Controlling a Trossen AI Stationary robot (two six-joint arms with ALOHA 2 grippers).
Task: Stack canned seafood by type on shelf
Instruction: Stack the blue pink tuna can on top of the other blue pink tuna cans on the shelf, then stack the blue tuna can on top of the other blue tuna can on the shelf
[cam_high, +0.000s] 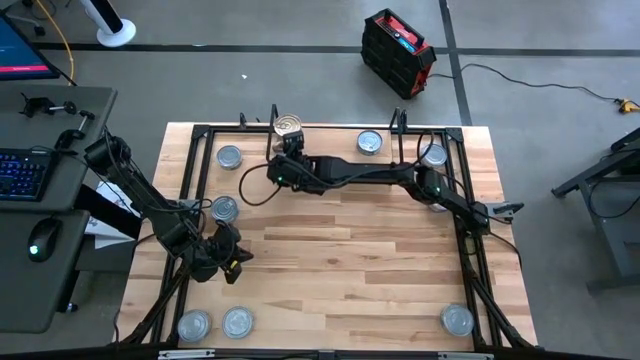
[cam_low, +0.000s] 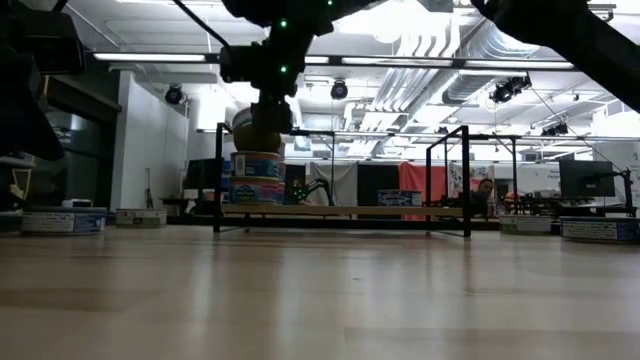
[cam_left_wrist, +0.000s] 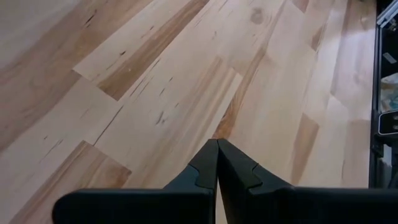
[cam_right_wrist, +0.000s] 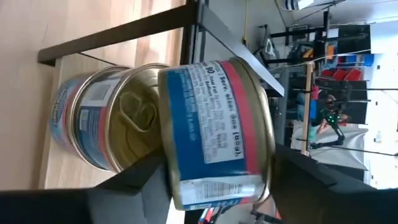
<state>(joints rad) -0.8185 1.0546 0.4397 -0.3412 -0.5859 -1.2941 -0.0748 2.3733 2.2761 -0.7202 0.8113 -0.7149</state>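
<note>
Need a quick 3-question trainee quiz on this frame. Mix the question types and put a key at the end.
1. True or false: the left end effector holds a tin.
2. Which arm has reached the shelf? A: left. B: right, with the right end effector there.
3. In the high view, how many tins lie along the bottom edge of the table?
Key: 1 false; 2 B; 3 three.

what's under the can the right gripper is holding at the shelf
Under the can between the right gripper's fingers is a stack of cans on the shelf. Its gold lid partly shows; the rest is covered.
</note>
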